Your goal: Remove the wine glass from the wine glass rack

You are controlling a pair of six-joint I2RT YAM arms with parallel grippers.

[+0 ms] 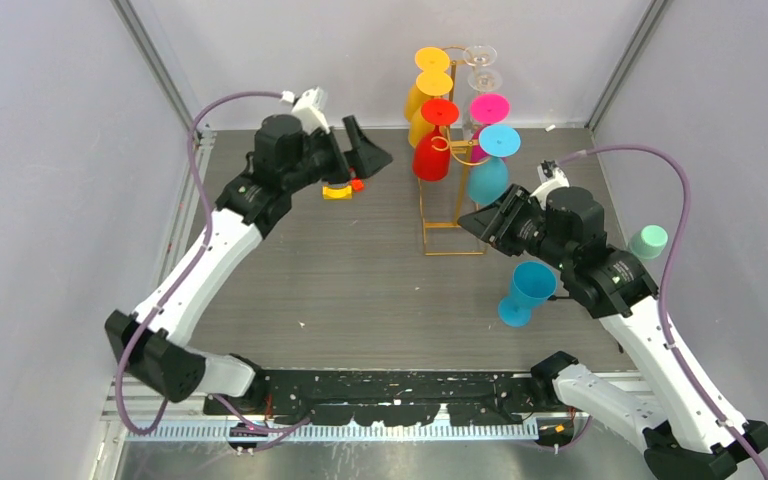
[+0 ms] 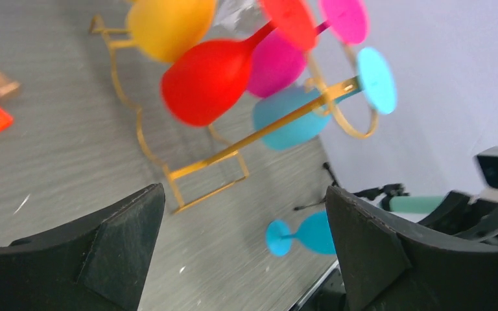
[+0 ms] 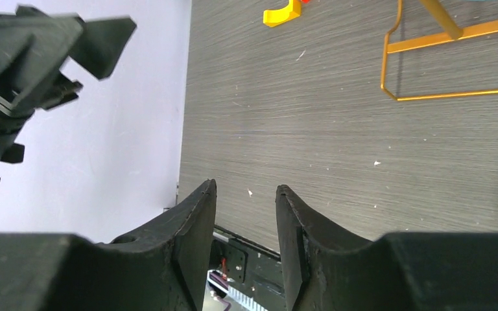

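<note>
**Left pincer lined up on the red glass, nothing gripped yet**

The left gripper point(image 1: 370, 146) is spread wide and holds nothing. In its wrist view the red wine glass point(image 2: 211, 81) sits ahead in the gap between the fingers, well apart from them. The right gripper point(image 3: 246, 188) is only part way open, with bare table showing between its fingers. It hovers well above the table, near the right side of the rack's wire base.

The red glass hangs bowl-down on the left side of the wine glass rack point(image 1: 457, 195), its foot caught in a hook. A yellow glass point(image 1: 422, 100) hangs just above it, and a magenta glass point(image 1: 488, 108) and a teal glass point(image 1: 488, 175) hang on the far side.

The step in hand looks like the approach. To do it well, the jaws should come in around the bowl or stem and close softly. The foot then needs lifting clear and sliding out through the hook's open end, without knocking the yellow glass. The rack is thin and could tip, so any pull should be slow.

A blue glass point(image 1: 528, 292) is on the table beside the right arm.

No brand, label or writing can be read.
</note>
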